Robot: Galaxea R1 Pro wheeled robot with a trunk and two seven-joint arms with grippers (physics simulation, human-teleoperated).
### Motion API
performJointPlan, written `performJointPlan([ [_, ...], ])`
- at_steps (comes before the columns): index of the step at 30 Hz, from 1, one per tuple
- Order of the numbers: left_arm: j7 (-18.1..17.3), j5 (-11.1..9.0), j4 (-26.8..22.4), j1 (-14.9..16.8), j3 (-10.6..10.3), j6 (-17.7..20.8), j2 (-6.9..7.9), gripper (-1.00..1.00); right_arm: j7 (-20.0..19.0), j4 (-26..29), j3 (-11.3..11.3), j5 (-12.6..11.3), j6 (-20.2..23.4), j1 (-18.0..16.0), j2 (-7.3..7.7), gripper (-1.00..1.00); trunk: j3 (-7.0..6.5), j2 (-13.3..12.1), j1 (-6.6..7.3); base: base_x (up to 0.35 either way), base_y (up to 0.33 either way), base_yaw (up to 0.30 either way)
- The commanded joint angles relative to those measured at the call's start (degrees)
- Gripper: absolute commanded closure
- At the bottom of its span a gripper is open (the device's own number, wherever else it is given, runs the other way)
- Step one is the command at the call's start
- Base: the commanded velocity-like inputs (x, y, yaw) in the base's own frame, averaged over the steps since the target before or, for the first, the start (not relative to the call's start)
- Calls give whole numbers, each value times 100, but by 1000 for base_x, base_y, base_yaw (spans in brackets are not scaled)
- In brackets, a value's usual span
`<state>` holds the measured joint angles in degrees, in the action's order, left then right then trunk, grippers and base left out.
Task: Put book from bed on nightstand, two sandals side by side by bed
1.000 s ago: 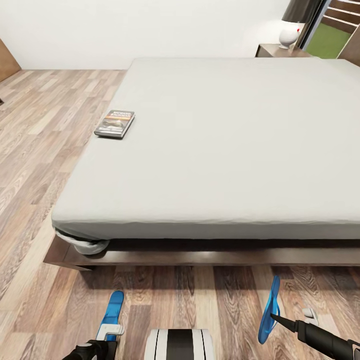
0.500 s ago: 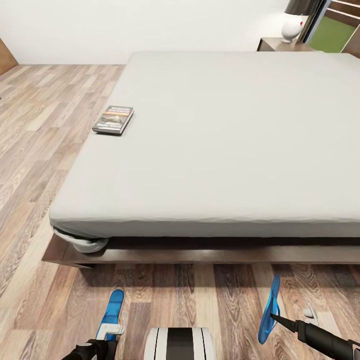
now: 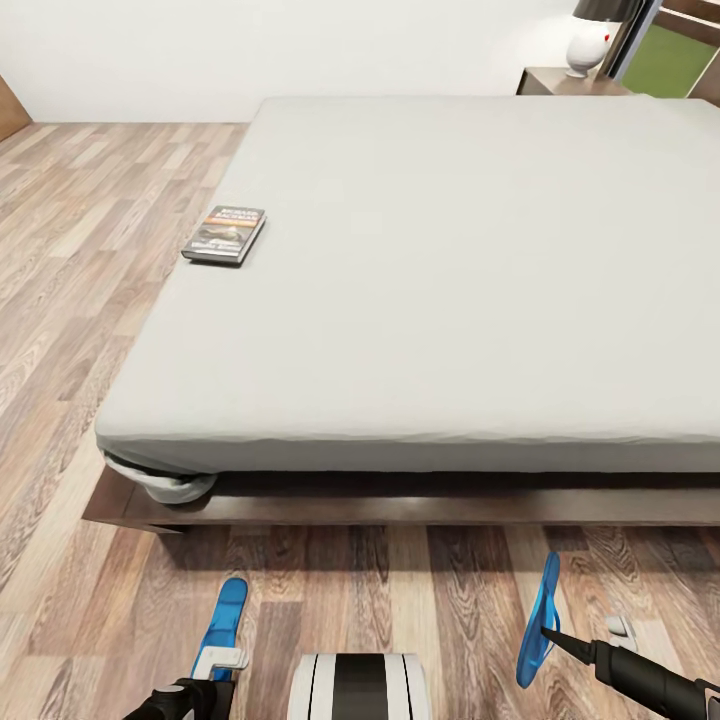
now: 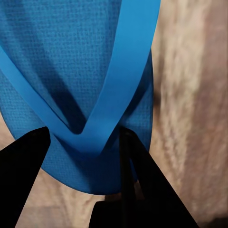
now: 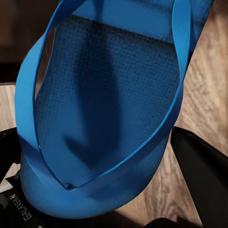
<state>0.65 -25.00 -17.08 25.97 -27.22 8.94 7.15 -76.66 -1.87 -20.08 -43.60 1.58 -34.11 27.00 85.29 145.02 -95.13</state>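
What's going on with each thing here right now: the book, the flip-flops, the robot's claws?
Small dark paperback book with orange band: lying flat near the grey mattress's edge.
Left bright blue flip-flop: held by left gripper.
Right bright blue flip-flop: held on edge by right gripper.
Large grey-sheeted bed: sheet untucked at one corner.

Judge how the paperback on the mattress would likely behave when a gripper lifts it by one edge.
The book looks thin, so it is probably light and may flex or fan open. Lying flat on the bed, it won't roll, though its cover could be slippery.
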Motion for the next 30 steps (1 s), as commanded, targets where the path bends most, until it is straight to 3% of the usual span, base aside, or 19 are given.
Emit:
performJointPlan([
  [1, -5, -92, 3, -4, -47, 29, 6, 100, -24, -18, -49, -52, 18, -8, -2, 100, 4, 1, 0, 0, 0, 0],
  [30, -12, -92, 3, -4, -55, 30, 6, 100, -16, -18, -49, -52, 18, -8, -2, 100, 4, 1, 0, 0, 0, 0],
])
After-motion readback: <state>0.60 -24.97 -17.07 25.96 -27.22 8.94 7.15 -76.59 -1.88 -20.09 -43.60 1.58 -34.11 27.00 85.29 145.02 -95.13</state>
